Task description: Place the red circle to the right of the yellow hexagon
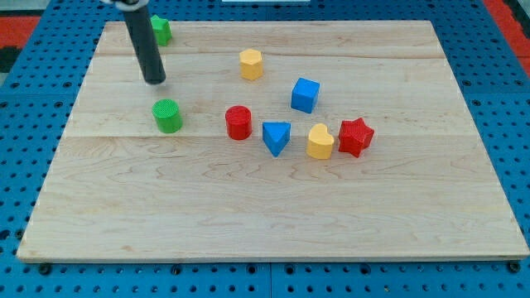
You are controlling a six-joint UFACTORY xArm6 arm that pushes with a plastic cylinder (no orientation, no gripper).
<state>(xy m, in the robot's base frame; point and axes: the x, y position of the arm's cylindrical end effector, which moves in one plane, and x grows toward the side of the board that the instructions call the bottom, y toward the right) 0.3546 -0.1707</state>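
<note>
The red circle (pixel 238 122) stands near the board's middle. The yellow hexagon (pixel 251 64) stands above it, slightly to the right, toward the view's top. My tip (pixel 155 81) is at the upper left, well to the left of both. It sits just above a green circle (pixel 167 116) and touches no block.
A blue triangle (pixel 277 137) stands right of the red circle, then a yellow heart (pixel 320 142) and a red star (pixel 356 136). A blue cube (pixel 305 95) lies right of and below the hexagon. Another green block (pixel 160 31) sits behind the rod at the top left.
</note>
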